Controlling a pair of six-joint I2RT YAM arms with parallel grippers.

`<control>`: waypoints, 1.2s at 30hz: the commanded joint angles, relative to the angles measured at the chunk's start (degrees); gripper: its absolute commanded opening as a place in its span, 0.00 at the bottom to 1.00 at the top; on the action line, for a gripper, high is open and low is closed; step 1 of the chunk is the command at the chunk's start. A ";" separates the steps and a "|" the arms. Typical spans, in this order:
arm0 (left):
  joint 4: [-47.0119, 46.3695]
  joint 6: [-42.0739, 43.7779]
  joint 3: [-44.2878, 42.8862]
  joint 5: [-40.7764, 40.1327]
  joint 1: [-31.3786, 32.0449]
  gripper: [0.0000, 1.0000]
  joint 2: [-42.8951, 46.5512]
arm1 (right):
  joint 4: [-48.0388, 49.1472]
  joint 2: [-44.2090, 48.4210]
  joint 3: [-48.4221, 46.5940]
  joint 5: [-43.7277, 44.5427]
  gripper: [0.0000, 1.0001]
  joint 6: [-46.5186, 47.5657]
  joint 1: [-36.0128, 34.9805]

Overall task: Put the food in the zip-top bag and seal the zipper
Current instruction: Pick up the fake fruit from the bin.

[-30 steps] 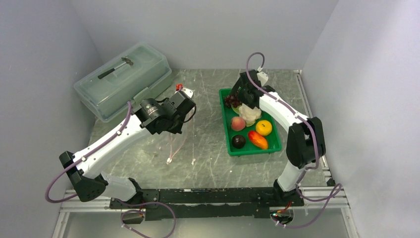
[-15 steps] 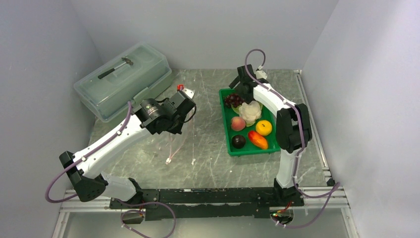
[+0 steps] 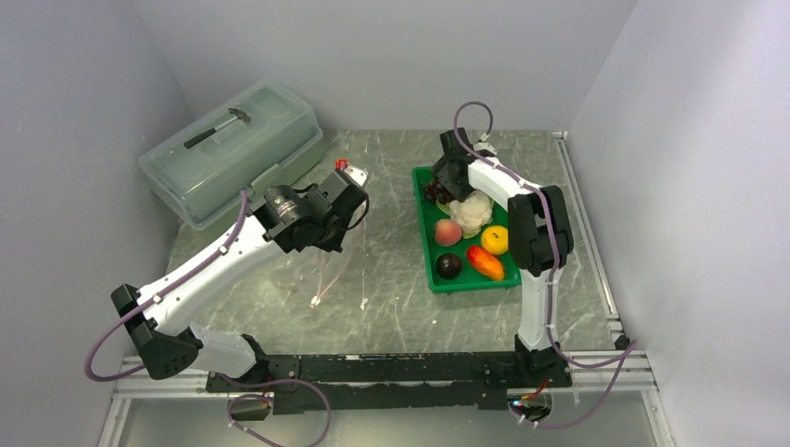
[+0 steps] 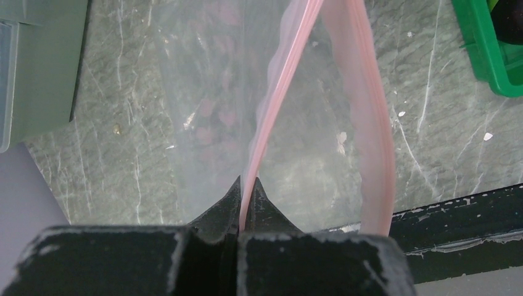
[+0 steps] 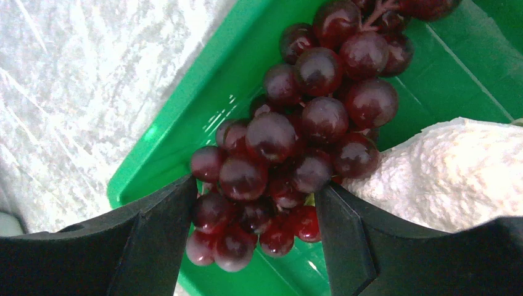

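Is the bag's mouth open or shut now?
Open. The two sides of its pink zipper stand apart; the left tool pinches one.

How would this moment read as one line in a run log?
left gripper: shut on zipper | right gripper: open, straddling grape bunch in green tray

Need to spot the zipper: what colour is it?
Pale pink; the zipper shows best in left wrist view.
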State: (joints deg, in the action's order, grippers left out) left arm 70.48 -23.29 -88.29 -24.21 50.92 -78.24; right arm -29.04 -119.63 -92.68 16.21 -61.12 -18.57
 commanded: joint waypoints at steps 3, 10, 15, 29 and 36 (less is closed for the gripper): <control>-3.07 1.22 1.21 0.73 -0.12 0.00 1.75 | -0.06 0.06 4.99 2.18 0.71 -0.99 0.29; -2.74 1.06 1.37 1.09 -0.14 0.00 2.15 | 1.31 -2.64 5.74 0.96 0.49 -0.52 0.29; -2.32 0.62 1.61 1.09 -0.15 0.00 2.70 | 2.67 -3.05 5.73 -0.50 0.21 0.92 0.37; -2.47 -0.68 1.75 1.10 -0.13 0.00 3.33 | 8.21 13.67 11.12 -2.28 0.00 6.49 0.29; -2.82 -1.69 1.90 -0.10 -0.27 0.00 3.10 | 8.62 22.05 14.56 -2.11 0.00 9.54 0.20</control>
State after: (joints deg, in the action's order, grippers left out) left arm 69.19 -23.64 -86.43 -23.38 50.89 -76.64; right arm -21.96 -103.28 -79.61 13.21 -54.35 -18.46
